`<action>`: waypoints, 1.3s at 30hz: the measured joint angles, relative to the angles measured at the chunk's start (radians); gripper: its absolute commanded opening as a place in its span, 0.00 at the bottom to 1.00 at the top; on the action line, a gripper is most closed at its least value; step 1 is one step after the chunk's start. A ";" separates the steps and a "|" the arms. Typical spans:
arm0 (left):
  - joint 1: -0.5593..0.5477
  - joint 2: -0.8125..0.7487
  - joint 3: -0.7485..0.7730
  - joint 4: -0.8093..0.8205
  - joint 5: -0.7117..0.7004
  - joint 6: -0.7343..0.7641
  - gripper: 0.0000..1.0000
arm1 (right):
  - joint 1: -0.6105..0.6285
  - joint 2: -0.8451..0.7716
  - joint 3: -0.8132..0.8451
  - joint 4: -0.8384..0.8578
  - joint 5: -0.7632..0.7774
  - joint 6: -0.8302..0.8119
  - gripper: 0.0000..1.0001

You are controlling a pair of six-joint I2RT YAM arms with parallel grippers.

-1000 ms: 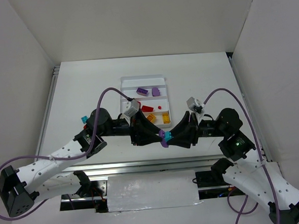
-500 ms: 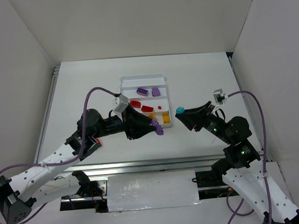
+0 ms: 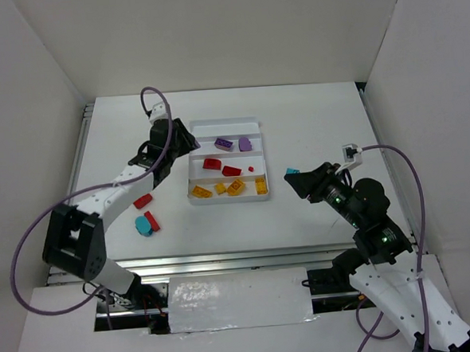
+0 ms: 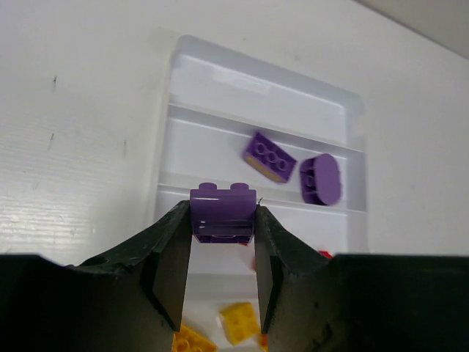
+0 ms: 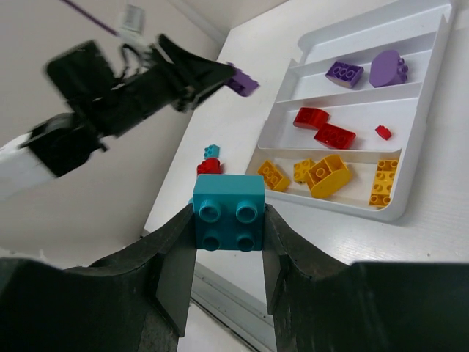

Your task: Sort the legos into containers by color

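Observation:
The white tray (image 3: 257, 127) has four long compartments. Two purple legos (image 3: 223, 144) lie in the second compartment from the far side, red ones (image 3: 231, 171) in the third and yellow ones (image 3: 236, 187) in the nearest. My left gripper (image 4: 223, 220) is shut on a purple lego (image 4: 223, 211) above the tray's left end (image 3: 187, 142). My right gripper (image 5: 229, 220) is shut on a teal lego (image 5: 229, 212) and holds it in the air to the right of the tray (image 3: 292, 174).
Loose legos lie on the table left of the tray: a red one (image 3: 143, 201), and a teal one (image 3: 145, 225) beside another red one (image 3: 151, 221). The tray's farthest compartment (image 3: 224, 132) holds nothing. White walls enclose the table on three sides.
The two grippers met at the table's middle front, then pulled apart. My left gripper swung toward the far side and somewhat left, over the tray's left end, with the purple lego. My right gripper drew back right with the teal one.

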 measured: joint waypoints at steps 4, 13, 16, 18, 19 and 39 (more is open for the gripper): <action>0.064 0.152 0.022 0.052 0.022 -0.014 0.00 | 0.000 -0.011 0.019 -0.023 -0.019 -0.005 0.00; 0.077 0.335 0.204 0.129 0.083 -0.005 0.20 | 0.000 0.011 0.005 -0.011 -0.103 -0.003 0.00; 0.077 0.366 0.247 0.137 0.095 0.000 0.27 | -0.001 0.038 -0.003 -0.005 -0.121 -0.001 0.00; 0.077 0.377 0.253 0.140 0.099 0.000 0.28 | -0.001 0.051 -0.006 -0.002 -0.129 -0.001 0.00; 0.077 0.379 0.252 0.138 0.100 0.000 0.27 | -0.001 0.056 -0.007 -0.001 -0.130 -0.002 0.00; 0.077 0.392 0.188 0.176 0.134 -0.036 0.75 | -0.001 0.108 -0.007 0.007 -0.131 -0.017 0.00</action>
